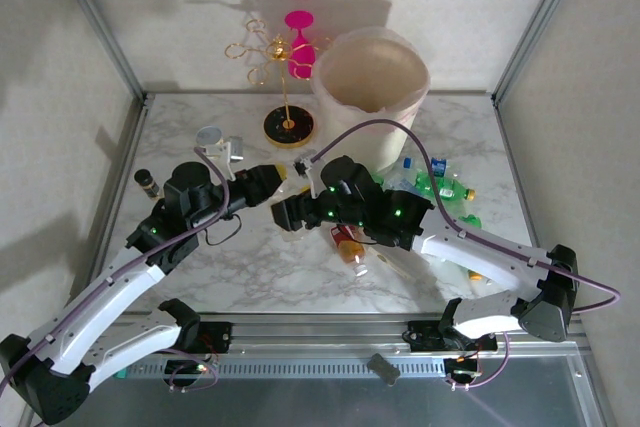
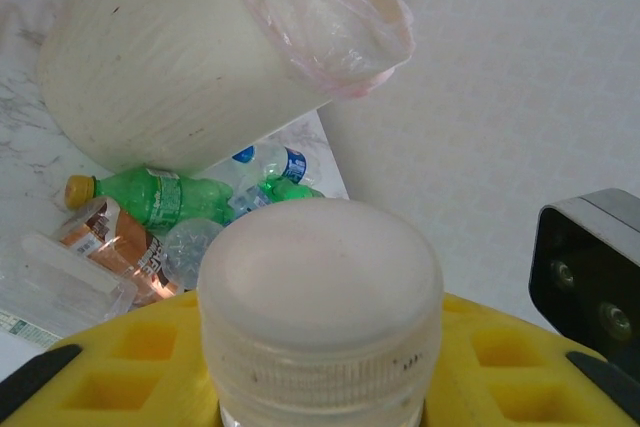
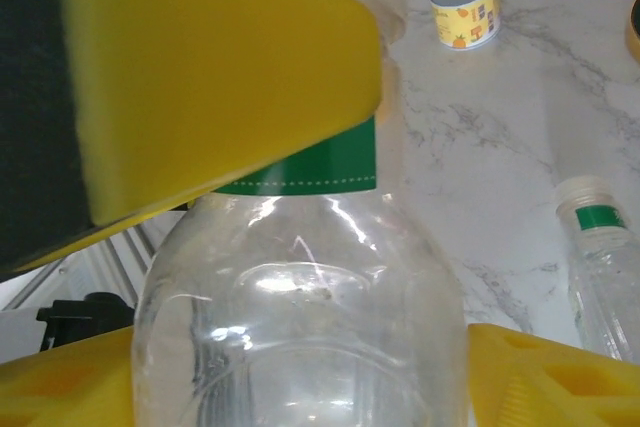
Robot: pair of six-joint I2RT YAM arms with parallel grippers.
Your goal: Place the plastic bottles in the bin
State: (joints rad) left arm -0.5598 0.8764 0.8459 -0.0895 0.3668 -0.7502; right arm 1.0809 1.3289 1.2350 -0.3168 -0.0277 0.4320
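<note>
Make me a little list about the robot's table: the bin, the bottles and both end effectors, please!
bin: whitish bucket, upright, at the far side
loose bottles: piled beside the bin, on the right
left end effector: shut on a white-capped bottle
right end effector: clear green-label bottle between its fingers; grip unclear
other things: gold wire stand, small yellow-band can
</note>
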